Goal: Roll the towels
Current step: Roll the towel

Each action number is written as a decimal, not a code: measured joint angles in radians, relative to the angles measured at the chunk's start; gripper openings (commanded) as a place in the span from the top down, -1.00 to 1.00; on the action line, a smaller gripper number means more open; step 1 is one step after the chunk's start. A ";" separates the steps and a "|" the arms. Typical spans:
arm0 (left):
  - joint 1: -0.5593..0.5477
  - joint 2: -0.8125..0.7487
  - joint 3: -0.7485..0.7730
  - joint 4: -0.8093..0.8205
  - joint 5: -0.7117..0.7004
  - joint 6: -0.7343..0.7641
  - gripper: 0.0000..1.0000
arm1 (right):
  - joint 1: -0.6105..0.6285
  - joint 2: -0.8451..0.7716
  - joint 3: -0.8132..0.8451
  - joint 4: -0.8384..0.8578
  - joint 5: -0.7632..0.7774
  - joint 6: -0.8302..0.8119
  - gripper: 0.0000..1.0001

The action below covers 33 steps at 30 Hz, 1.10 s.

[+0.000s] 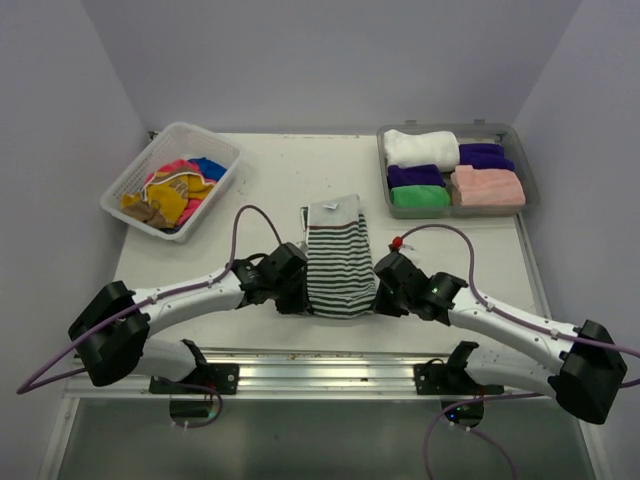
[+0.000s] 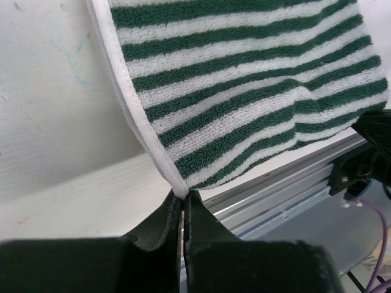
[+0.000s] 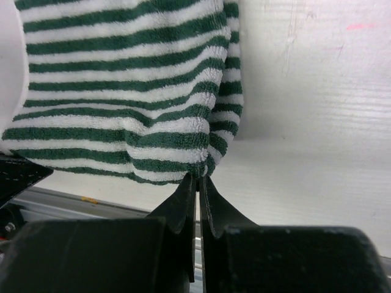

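Note:
A dark green-and-white striped towel (image 1: 338, 258) lies lengthwise at the table's middle, its near end lifted. My left gripper (image 1: 296, 292) is shut on the towel's near left corner; in the left wrist view the white edge (image 2: 178, 186) is pinched between the fingertips. My right gripper (image 1: 380, 290) is shut on the near right corner, seen in the right wrist view (image 3: 200, 174). The striped cloth (image 3: 122, 91) hangs between both grippers. Rolled towels, white (image 1: 420, 148), purple (image 1: 482, 154), green (image 1: 420, 196) and pink (image 1: 488, 186), lie in the grey tray.
A white lattice basket (image 1: 128, 196) at the back left holds loose yellow, pink and blue towels (image 1: 176, 192). The grey tray (image 1: 520, 150) stands at the back right. A metal rail (image 1: 320, 362) runs along the table's near edge.

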State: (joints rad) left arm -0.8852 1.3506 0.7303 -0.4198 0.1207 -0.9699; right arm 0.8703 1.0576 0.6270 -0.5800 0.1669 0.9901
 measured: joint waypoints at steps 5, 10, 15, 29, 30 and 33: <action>0.007 -0.002 0.055 -0.020 -0.022 -0.012 1.00 | 0.000 0.059 0.081 -0.035 0.057 -0.031 0.94; 0.063 0.037 0.112 -0.025 -0.020 -0.007 1.00 | -0.003 0.165 0.180 -0.055 0.107 -0.068 0.92; 0.134 0.088 0.163 -0.029 -0.019 0.021 1.00 | -0.030 0.241 0.236 -0.050 0.128 -0.095 0.92; 0.220 0.217 0.211 -0.007 0.003 0.093 1.00 | -0.160 0.397 0.270 0.045 0.113 -0.142 0.92; 0.223 0.232 0.214 -0.006 0.006 0.098 1.00 | -0.166 0.405 0.271 0.053 0.109 -0.144 0.92; 0.236 0.273 0.227 0.005 0.006 0.101 1.00 | -0.177 0.439 0.275 0.077 0.103 -0.150 0.89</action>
State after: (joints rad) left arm -0.6495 1.6238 0.9569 -0.4145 0.1268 -0.8688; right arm 0.6937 1.4963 0.9024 -0.5030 0.2699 0.8398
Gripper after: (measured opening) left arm 0.018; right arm 0.046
